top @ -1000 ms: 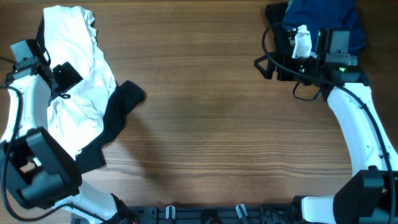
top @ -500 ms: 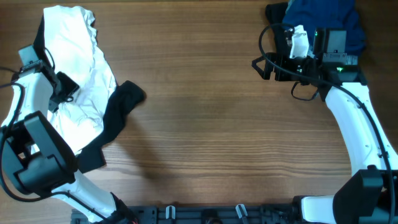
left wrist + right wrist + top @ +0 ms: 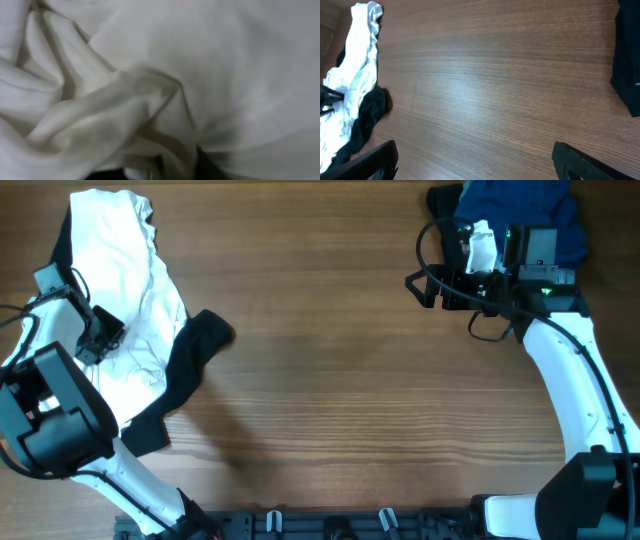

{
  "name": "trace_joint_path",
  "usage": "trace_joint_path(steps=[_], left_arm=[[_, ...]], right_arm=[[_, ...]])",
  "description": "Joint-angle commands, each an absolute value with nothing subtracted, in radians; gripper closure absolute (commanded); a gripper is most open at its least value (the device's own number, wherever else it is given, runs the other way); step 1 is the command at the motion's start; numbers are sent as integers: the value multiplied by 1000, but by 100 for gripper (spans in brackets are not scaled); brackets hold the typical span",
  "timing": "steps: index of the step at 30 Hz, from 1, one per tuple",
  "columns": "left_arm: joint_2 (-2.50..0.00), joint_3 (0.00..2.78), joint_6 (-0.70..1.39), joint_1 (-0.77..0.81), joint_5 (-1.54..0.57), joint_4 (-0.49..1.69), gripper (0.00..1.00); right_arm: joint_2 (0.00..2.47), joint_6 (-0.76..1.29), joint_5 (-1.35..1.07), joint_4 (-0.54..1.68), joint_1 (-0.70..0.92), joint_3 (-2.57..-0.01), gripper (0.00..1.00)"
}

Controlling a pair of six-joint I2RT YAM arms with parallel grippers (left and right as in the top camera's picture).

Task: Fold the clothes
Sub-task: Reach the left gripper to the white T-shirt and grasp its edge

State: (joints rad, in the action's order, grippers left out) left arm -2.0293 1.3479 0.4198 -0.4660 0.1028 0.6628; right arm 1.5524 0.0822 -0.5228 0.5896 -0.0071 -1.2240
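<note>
The white T-shirt (image 3: pixel 125 280) lay crumpled at the left of the table (image 3: pixel 330 380), over a black garment (image 3: pixel 195 350); limp and light, it probably wanted pinching at a raised fold. The overhead view put the left gripper (image 3: pixel 100 332) on it, its grip impossible to judge; only the right wrist view showed the right gripper (image 3: pixel 475 152) spread wide, holding nothing

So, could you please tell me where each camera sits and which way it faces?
Overhead: fixed above the wooden table, facing straight down; left arm and right arm show.
Left wrist: close against the crumpled white T-shirt; fabric fills the frame, little of the robot shows.
Right wrist: looks across the table towards that shirt; right fingers spread at the bottom corners.
Shared: the T-shirt, in all three.
</note>
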Motion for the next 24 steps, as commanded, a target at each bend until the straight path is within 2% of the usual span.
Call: trace_joint_path(steps=[1, 9, 10, 11, 12, 13, 14, 15, 16, 19, 24], left_arm=[[-2041, 1356, 427, -467, 39, 663, 96], [-1892, 1473, 426, -467, -83, 803, 95], [-1854, 1508, 423, -467, -83, 836, 84], [-1829, 1527, 424, -467, -87, 850, 68], [-1795, 1546, 423, -467, -94, 862, 65], [-1764, 1557, 423, -467, -97, 867, 66], [-1729, 1560, 423, -467, -101, 865, 74], [-1693, 1560, 423, -467, -102, 865, 92], [-1657, 1560, 423, -467, -101, 865, 96], [-1539, 1560, 393, -467, -118, 862, 96], [-1394, 1560, 394, -445, -269, 838, 96]], right_arm=[[1565, 81, -513, 580, -3, -1249, 0], [1565, 79, -513, 580, -3, -1249, 1], [1566, 79, -513, 580, -3, -1249, 0], [1566, 80, -513, 580, -3, -1249, 1], [1566, 81, -513, 577, -3, -1249, 0], [1566, 81, -513, 576, -3, -1249, 0], [1566, 81, -513, 575, -3, -1249, 1], [1565, 82, -513, 576, -3, -1249, 0], [1566, 81, -513, 577, -3, -1249, 1], [1565, 85, -513, 577, -3, -1249, 0], [1565, 112, -520, 588, -3, -1249, 1]])
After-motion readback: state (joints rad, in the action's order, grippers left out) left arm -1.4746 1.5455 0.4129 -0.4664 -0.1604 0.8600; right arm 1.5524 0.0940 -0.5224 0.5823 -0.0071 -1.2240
